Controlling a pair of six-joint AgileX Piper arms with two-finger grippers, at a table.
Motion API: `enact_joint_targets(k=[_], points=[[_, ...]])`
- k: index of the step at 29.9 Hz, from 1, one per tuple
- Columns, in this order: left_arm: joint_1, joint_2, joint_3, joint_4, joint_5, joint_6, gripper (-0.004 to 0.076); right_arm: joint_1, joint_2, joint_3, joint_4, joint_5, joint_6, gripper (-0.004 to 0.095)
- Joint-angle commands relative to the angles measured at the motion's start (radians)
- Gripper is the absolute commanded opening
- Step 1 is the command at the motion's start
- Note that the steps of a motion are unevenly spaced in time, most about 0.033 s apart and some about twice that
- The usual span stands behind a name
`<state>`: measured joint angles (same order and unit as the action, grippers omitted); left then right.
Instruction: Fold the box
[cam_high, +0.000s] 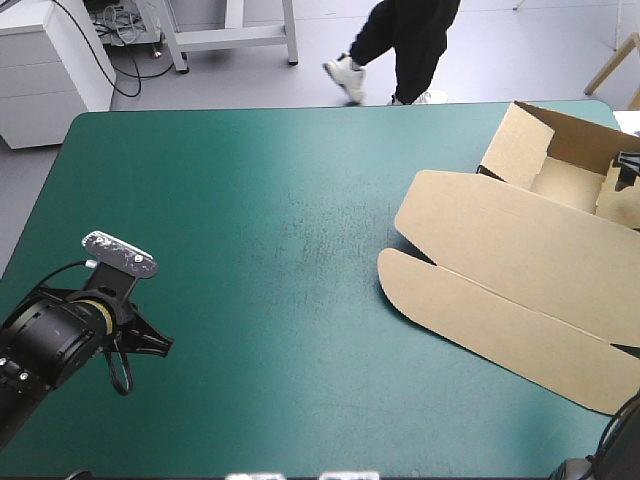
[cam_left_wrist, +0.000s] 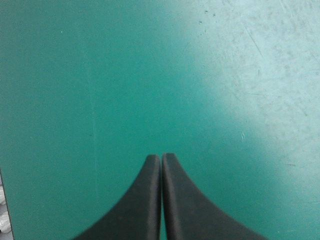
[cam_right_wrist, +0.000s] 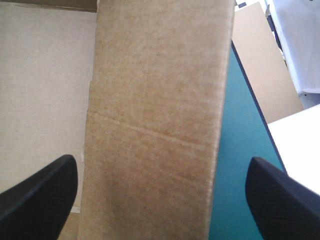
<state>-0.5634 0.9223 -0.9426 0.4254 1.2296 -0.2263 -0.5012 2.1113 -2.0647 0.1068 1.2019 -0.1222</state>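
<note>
Left wrist view: the left gripper (cam_left_wrist: 161, 160), two broad black curved fins, has its fingers pressed together in one pointed arch with nothing between them. Bare teal-green table cover (cam_left_wrist: 100, 75) stretches ahead of it. From above, this arm reaches in at the table's near left corner, its wrist angled toward the table's middle.

The right gripper (cam_right_wrist: 161, 165) has its fingers spread wide, one tip on either side of an upright wall of the brown cardboard box (cam_right_wrist: 155, 100). Whether they touch the wall I cannot tell. To one side of that wall lies the pale tray floor, to the other a strip of cover. Past the cover's edge is another sheet of brown board (cam_right_wrist: 260, 65).

In the high view the box sits at the far right corner, well apart from the left gripper. It is an open tray with raised walls, and its lid lies flat on the cover. Its long axis slants from far left toward the near right edge. The lid spreads from the tray toward the near side, and its rounded flap ends point left.
</note>
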Motion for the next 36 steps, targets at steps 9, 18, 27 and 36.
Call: enact_joint_targets(k=[9,18,27,36], points=[[-0.003,-0.011,-0.026,0.027,-0.025,-0.012,-0.0010,-0.010,-0.154,-0.044,0.062,0.002,-0.019,0.0822],[-0.003,-0.011,0.018,0.009,-0.026,-0.012,-0.0010,-0.008,-0.314,-0.044,0.197,0.002,-0.031,0.0409],[-0.003,-0.011,0.044,-0.025,-0.077,-0.013,-0.0010,0.078,-0.517,0.068,0.280,0.002,-0.122,-0.0014],[-0.003,-0.011,0.044,-0.055,-0.130,-0.013,-0.0010,0.292,-0.765,0.376,0.280,0.002,-0.196,-0.0014]])
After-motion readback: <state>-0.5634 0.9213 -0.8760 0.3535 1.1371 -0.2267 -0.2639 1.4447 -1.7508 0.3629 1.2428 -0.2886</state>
